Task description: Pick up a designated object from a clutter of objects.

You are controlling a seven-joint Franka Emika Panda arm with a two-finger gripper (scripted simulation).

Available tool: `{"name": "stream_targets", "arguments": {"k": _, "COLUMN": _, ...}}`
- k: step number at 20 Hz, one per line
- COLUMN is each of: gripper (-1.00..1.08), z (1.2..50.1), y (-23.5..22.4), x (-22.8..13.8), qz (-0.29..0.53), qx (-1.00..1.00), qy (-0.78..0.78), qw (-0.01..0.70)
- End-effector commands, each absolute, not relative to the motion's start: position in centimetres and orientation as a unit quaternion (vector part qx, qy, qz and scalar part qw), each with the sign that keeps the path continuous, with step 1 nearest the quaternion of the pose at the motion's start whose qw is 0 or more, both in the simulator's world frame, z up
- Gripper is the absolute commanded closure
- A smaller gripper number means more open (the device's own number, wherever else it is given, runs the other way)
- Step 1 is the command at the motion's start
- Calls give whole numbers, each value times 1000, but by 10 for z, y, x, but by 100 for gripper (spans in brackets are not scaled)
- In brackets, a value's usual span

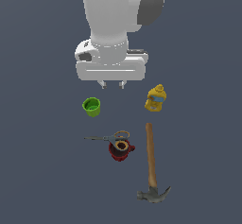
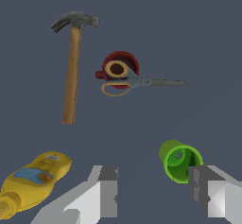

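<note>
The small bright green cup stands upright on the dark floor, toward the exterior view's left; it also shows in the wrist view. My gripper hangs above the floor, open and empty, a little behind the cup and toward the exterior view's right of it. In the wrist view the gripper has its jaws spread, and the cup shows partly behind one fingertip, mostly within the gap. The clutter lies around: yellow bottle, scissors, dark red mug, hammer.
The scissors' orange handles rest over the mug's rim. The wooden-handled hammer lies lengthwise beside the mug. The yellow bottle stands upright near the other finger.
</note>
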State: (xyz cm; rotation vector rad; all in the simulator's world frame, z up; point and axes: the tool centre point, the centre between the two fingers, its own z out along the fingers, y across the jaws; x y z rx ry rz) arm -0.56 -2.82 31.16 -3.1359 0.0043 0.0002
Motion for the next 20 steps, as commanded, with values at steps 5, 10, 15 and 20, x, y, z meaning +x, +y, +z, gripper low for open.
{"name": "stream_targets", "arguments": {"k": 5, "gripper": -20, "z": 279, "y": -54, "x": -12, "qz": 0, "qx": -1000, "qy": 26, "qw": 11}}
{"name": "stream_targets", "arguments": {"k": 10, "gripper": -20, "z": 239, "y": -86, "x": -24, "qz": 0, "qx": -998, "qy": 58, "qw": 19}}
{"name": "stream_targets", "arguments": {"k": 15, "gripper": -20, "z": 193, "y": -125, "x": -48, "qz": -1, "qx": -995, "qy": 101, "qw": 24}}
{"name": "stream_targets", "arguments": {"k": 20, "gripper": -20, "z": 152, "y": -159, "x": -79, "qz": -2, "qx": -989, "qy": 143, "qw": 24}}
